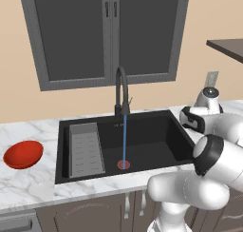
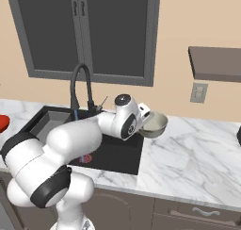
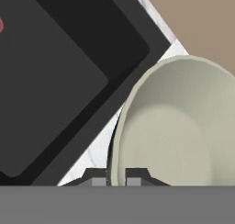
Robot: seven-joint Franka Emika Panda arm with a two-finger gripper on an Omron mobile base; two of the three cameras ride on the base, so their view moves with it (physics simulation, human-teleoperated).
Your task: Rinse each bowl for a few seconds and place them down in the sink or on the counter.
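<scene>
Gripper point(image 3: 116, 178): fingers pinched on the rim of the grey-beige bowl point(image 2: 154, 124), one inside and one outside, so the thin wall alone carries it.
Grey-beige bowl: held just above the worktop point(image 2: 197, 153) at the sink's right edge, tilted; likely on its way to the water.
Tap point(image 1: 121, 91): running, a blue stream falling onto the red drain point(image 1: 123, 164), ready for rinsing.
Sink point(image 1: 156, 136): ribbed tray point(image 1: 86, 149) sits along its left side, leaving the middle free under the stream.
Red bowl point(image 1: 23, 154): waits on the worktop beyond the sink's left edge, untouched.
</scene>
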